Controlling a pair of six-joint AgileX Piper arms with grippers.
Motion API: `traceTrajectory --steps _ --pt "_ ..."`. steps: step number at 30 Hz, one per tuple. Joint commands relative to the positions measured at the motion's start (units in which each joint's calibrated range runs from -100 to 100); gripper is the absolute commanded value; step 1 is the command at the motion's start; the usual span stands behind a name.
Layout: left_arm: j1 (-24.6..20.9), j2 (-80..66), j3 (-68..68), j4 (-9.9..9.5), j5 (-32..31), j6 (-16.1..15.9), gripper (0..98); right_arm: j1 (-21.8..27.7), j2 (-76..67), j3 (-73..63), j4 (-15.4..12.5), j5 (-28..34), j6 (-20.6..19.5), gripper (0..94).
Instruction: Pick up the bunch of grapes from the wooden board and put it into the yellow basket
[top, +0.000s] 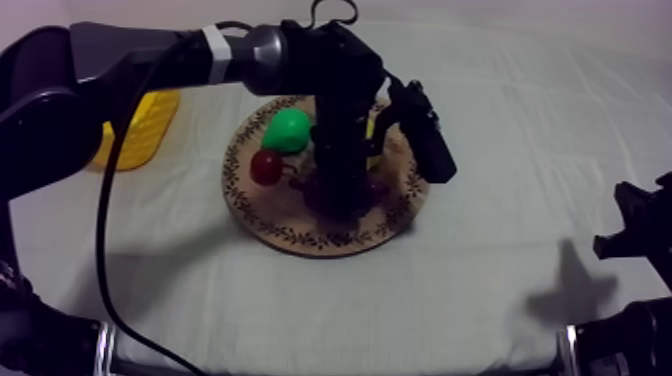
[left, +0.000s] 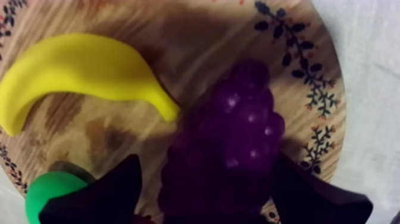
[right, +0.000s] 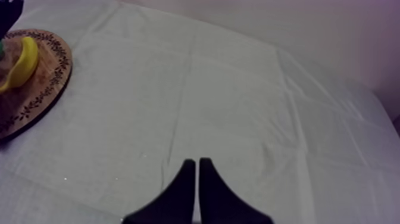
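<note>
Left gripper (left: 207, 164) — jaws standing open and pointing down over the board (left: 178, 36), one black finger (left: 101, 196) showing at each side of the grapes (left: 235, 131). Grapes: lying on the board directly between the jaws and filling most of the gap; whether either finger is touching the bunch cannot be told. Banana (left: 83, 71): lying on the board ahead of the jaws, one end reaching just beside the bunch. Pear (left: 50, 190): sitting just outside one finger, close beside it. In the top view the left arm is reaching in from the upper left, with the gripper coming down onto the middle of the board. The pear and the small red fruit (top: 266, 166) are sitting on the board beside the jaws, on the side toward the basket (top: 140, 125). Basket: standing on the cloth (top: 480, 290) beyond the board's rim, well apart from the jaws. Right gripper (right: 196, 179) — jaws lying closed together as a narrow wedge, holding nothing and pointing out over bare cloth. The board's rim and the banana are lying well off to one side of these jaws. In the top view this gripper is sitting low at the right edge, far from the board.
</note>
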Motion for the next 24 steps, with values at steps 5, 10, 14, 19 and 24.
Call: traceTrajectory --steps 5,10,14,19,24 --pt "-0.1 0.0 -0.2 0.27 0.1 0.4 63.8 0.0 0.0 0.0 0.0 0.0 0.0 0.3" --pt "-0.3 -0.2 0.1 0.39 -0.3 0.9 55.5 0.0 0.0 0.0 0.0 0.0 0.0 0.3" --pt "-0.2 -1.4 1.3 0.40 -1.1 1.2 53.3 0.0 0.0 0.0 0.0 0.0 0.0 0.3" --pt "-0.2 -4.5 2.5 0.41 -1.3 1.6 51.7 0.0 0.0 0.0 0.0 0.0 0.0 0.3" --pt "-0.2 -8.5 3.9 0.33 -1.1 1.9 51.0 0.0 0.0 0.0 0.0 0.0 0.0 0.3"
